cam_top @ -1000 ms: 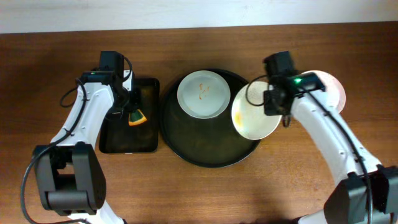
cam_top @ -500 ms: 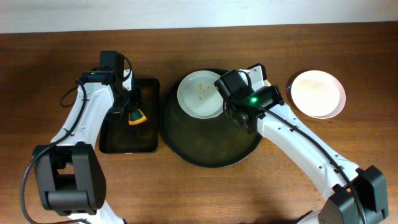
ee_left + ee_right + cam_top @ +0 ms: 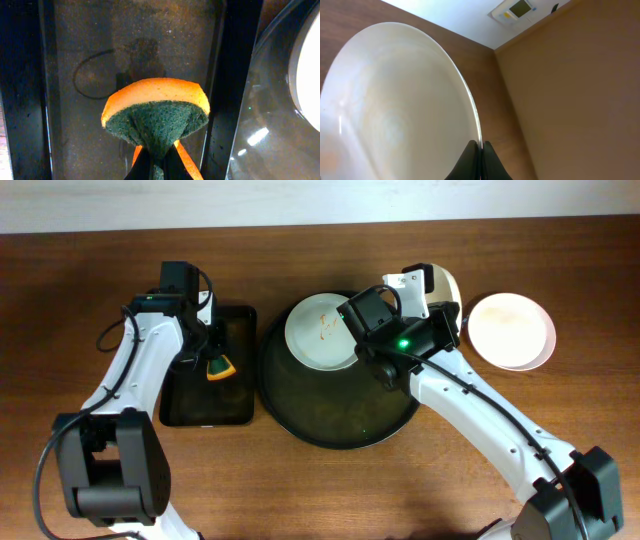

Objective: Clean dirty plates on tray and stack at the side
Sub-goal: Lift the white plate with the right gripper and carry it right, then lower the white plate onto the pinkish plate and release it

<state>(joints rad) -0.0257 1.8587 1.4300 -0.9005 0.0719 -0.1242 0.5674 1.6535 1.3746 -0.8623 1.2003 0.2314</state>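
Toward the left edge of the counter (image 3: 300,490), the left fingers (image 3: 142,171) pinch a folded orange and green sponge (image 3: 155,107) over the small rectangular tray (image 3: 205,412); at the centre sits the round tray (image 3: 330,415), with a smeared plate (image 3: 320,335) lying flat in its far part; the right fingers (image 3: 466,165) clamp the rim of a tilted plate (image 3: 395,115), raised by the round tray's far right rim; a third plate (image 3: 512,330) rests on the counter toward the far right corner.
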